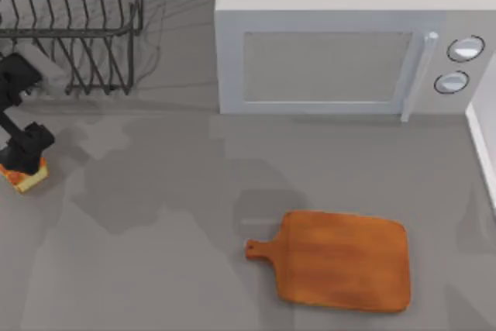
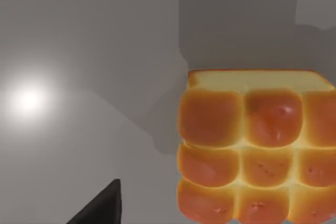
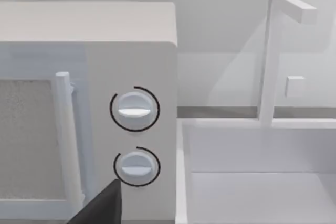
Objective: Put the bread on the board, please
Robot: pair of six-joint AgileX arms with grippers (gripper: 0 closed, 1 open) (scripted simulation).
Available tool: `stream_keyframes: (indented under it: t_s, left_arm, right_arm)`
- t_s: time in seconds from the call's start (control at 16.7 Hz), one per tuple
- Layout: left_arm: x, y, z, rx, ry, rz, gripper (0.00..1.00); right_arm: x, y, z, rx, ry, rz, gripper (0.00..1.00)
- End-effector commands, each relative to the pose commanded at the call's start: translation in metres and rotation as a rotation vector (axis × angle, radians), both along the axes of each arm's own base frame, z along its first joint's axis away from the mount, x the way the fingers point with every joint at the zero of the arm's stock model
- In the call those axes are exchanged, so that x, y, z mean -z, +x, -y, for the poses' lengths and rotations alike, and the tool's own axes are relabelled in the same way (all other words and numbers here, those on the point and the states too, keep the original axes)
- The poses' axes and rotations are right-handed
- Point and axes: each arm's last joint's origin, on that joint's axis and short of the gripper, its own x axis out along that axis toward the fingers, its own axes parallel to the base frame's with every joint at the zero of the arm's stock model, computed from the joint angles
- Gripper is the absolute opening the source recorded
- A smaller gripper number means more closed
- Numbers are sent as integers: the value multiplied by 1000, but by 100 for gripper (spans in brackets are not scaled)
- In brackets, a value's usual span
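The bread (image 1: 29, 181), a small block of golden rolls with pale sides, lies at the table's far left edge. My left gripper (image 1: 25, 162) hangs right above it and hides most of it. The left wrist view shows the bread (image 2: 247, 150) close up, with one dark fingertip (image 2: 107, 205) beside it and not touching; the gripper is open. The orange-brown wooden board (image 1: 345, 261) lies flat at the front, right of centre, its handle pointing left. A dark fingertip (image 3: 107, 205) of my parked right gripper is seen in the right wrist view, open and holding nothing.
A white microwave (image 1: 333, 60) stands at the back centre-right, and a black wire dish rack (image 1: 77, 21) at the back left. A white sink with a faucet (image 3: 273, 56) borders the right edge. Bare grey tabletop (image 1: 155, 215) lies between the bread and the board.
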Motion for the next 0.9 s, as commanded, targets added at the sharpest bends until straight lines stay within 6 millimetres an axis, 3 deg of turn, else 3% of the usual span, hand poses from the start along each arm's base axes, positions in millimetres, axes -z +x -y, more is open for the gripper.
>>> stream_keyframes:
  t_s: [0.36,0.6,0.9]
  left_arm:
    - [54,0,-1,0,0,5,100]
    - [57,0,-1,0,0,3,100]
    - [57,0,-1,0,0,3,62]
  right_arm:
    - [0,0,0,0,0,0,100]
    - [0,0,0,0,0,0,100]
    - [0,0,0,0,0,0,100]
